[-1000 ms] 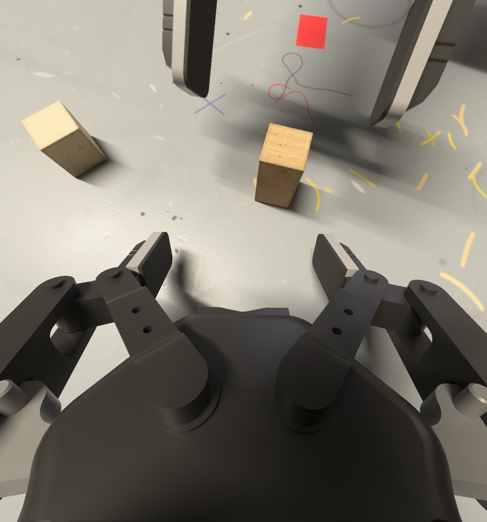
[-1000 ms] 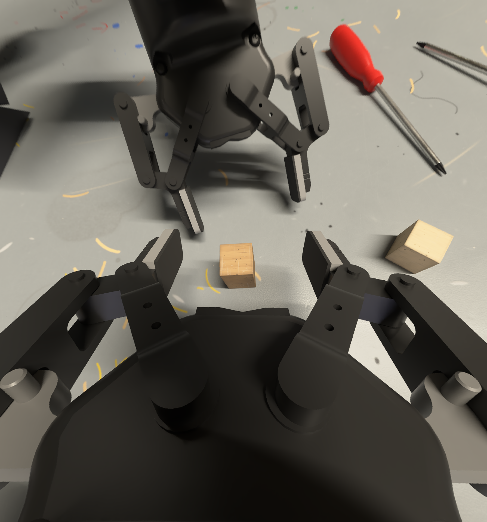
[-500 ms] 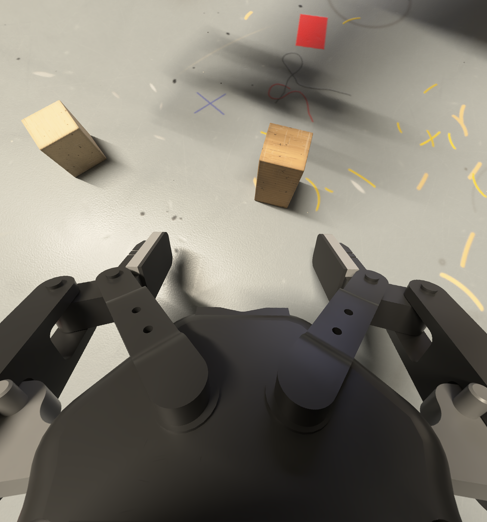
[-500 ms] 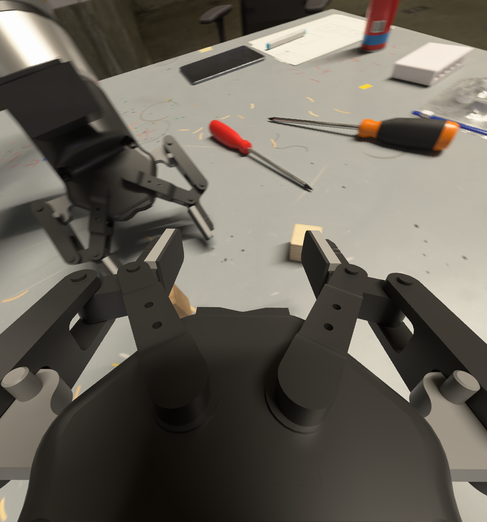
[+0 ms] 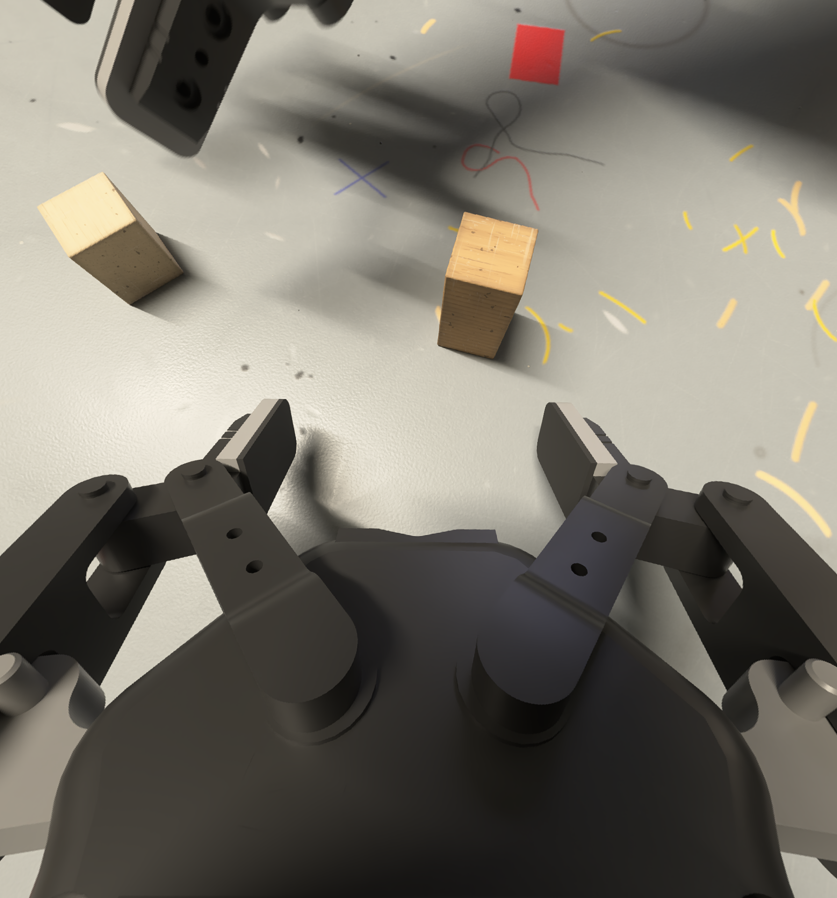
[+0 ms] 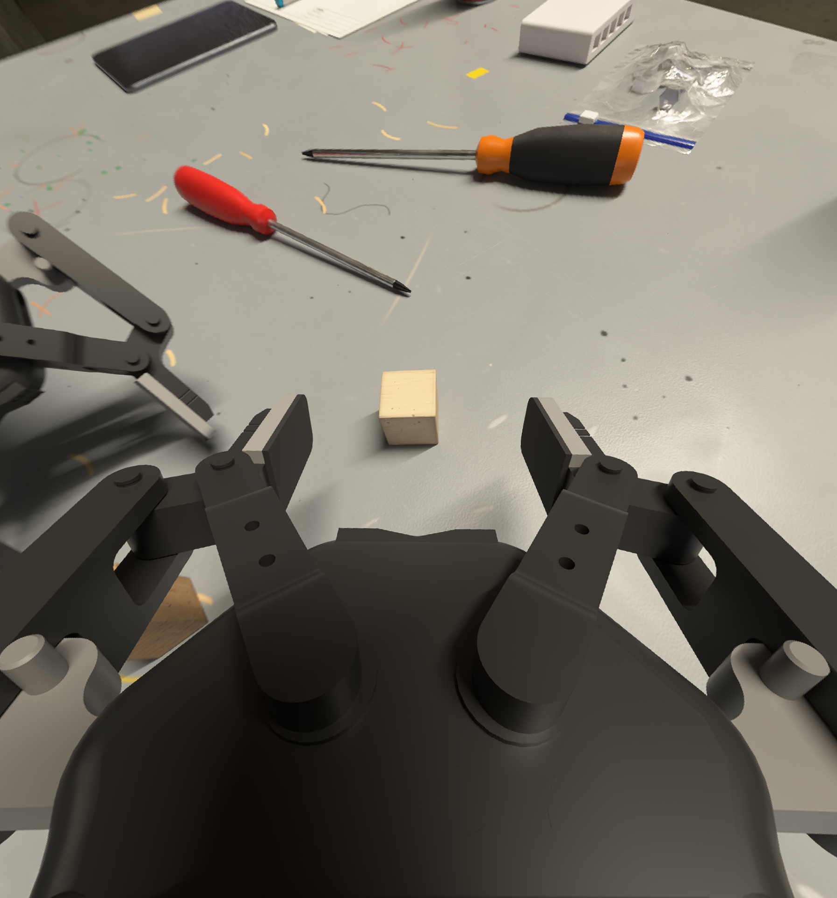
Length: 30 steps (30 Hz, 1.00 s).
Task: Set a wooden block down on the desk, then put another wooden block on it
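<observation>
Two wooden blocks stand apart on the grey desk. A darker tan block stands ahead of my left gripper, which is open and empty above the desk. A pale block lies to its left. In the right wrist view the pale block sits just ahead of my right gripper, between the lines of its open, empty jaws. The tan block shows partly behind the right gripper's left linkage. One finger of the right gripper hangs above the pale block in the left wrist view.
A red screwdriver and an orange-black screwdriver lie beyond the pale block. A phone, papers, a white box and a plastic bag lie farther back. A red square marks the desk. The left gripper is at left.
The right gripper has swung away from the tan block and now faces the pale block, which lies centred between its open jaws. The left gripper and both blocks have not moved.
</observation>
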Each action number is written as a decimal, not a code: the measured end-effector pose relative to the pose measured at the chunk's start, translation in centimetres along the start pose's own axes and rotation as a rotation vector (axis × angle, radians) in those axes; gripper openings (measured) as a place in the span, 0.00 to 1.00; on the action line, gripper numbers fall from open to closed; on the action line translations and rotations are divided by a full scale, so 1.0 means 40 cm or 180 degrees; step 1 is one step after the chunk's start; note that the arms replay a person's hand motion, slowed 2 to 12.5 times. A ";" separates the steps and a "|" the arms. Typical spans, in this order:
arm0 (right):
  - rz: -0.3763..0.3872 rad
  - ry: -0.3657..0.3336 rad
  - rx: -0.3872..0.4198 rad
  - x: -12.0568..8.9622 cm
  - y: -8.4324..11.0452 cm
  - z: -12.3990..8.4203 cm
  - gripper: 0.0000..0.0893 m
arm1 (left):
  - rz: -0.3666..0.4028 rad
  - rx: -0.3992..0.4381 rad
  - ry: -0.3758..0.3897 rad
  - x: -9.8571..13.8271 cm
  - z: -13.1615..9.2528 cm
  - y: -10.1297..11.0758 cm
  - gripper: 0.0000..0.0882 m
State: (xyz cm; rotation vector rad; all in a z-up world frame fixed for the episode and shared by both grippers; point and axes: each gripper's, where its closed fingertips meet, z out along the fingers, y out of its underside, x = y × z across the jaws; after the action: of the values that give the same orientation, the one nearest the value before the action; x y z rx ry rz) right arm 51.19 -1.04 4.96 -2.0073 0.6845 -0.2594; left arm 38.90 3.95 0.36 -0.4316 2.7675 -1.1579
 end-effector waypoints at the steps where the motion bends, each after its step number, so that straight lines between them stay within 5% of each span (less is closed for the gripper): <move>1: -0.0029 0.0041 -0.0025 0.002 0.001 0.009 0.85 | 0.0000 0.0000 0.0000 0.000 0.000 0.000 0.97; 10: -0.0190 0.0182 -0.0314 -0.006 0.025 0.081 0.83 | -0.0002 -0.0001 0.0000 0.000 0.000 0.000 0.97; 14: -0.0231 0.0262 -0.0421 -0.001 0.034 0.102 0.73 | -0.0002 -0.0002 -0.0001 0.000 0.000 0.000 0.97; 22: -0.0346 0.0281 -0.0508 -0.006 0.035 0.113 0.29 | -0.0004 -0.0002 -0.0002 0.000 0.000 0.000 0.97; 30: -0.0365 -0.0023 -0.0391 -0.050 0.016 0.074 0.29 | -0.0004 0.0000 -0.0002 0.000 0.000 0.000 0.97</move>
State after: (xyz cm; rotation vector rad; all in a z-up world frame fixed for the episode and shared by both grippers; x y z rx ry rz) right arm 50.64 2.04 3.09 -2.1674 0.5941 -0.2837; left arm 38.91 3.95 0.35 -0.4335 2.7671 -1.1577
